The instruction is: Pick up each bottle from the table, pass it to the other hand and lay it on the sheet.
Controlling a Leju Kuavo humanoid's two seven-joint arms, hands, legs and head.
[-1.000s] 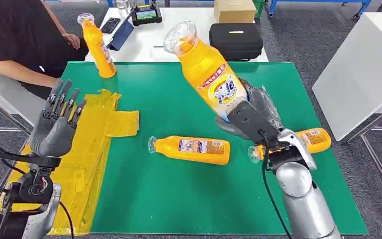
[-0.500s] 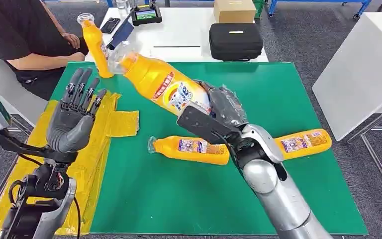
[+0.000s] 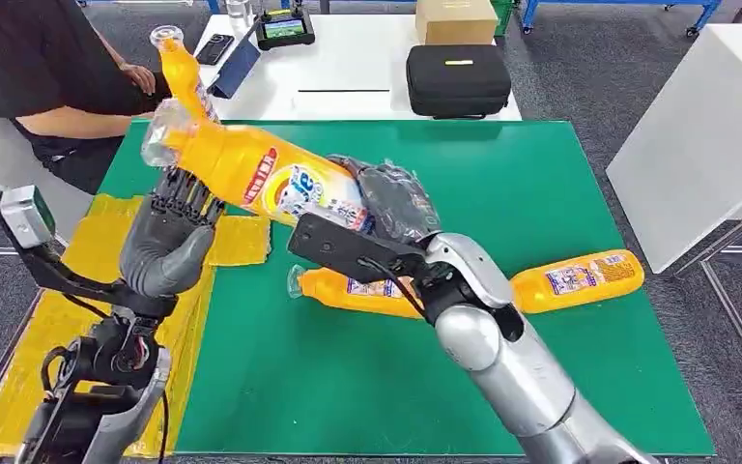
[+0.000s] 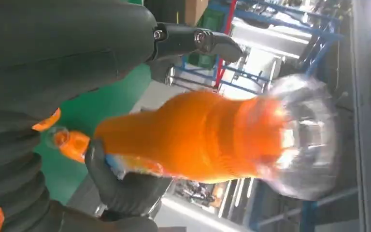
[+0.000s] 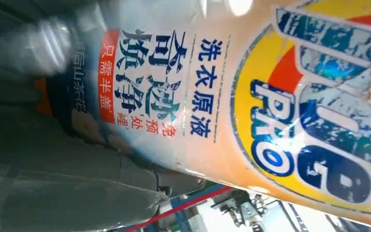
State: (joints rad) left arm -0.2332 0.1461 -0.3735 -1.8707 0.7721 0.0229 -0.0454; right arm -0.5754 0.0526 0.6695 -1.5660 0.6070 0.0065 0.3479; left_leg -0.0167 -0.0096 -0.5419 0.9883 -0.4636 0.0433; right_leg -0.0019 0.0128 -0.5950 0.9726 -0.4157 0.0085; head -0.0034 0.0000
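Observation:
My right hand (image 3: 391,198) grips an orange detergent bottle (image 3: 261,174) by its base and holds it tilted above the green mat (image 3: 348,387), cap pointing left. My left hand (image 3: 169,237) stands upright just beneath the bottle's neck, fingers spread and reaching up behind it. In the left wrist view the bottle (image 4: 207,135) is in front of my left hand's (image 4: 67,48) palm, fingers not closed round it. The label (image 5: 270,96) is close up in the right wrist view. Two more bottles lie on the mat, one in the middle (image 3: 348,288), one to the right (image 3: 580,275). Another stands upright (image 3: 179,63) at the back left. The yellow sheet (image 3: 87,280) lies left.
A person (image 3: 29,68) sits at the back left, an arm resting near the upright bottle. Behind the mat a white table carries a black case (image 3: 458,77) and a cardboard box (image 3: 455,19). Another white table (image 3: 705,126) stands to the right.
My right arm has swung the bottle leftward and tipped it over, cap toward the left hand. The left hand has risen and moved right to meet the bottle's neck.

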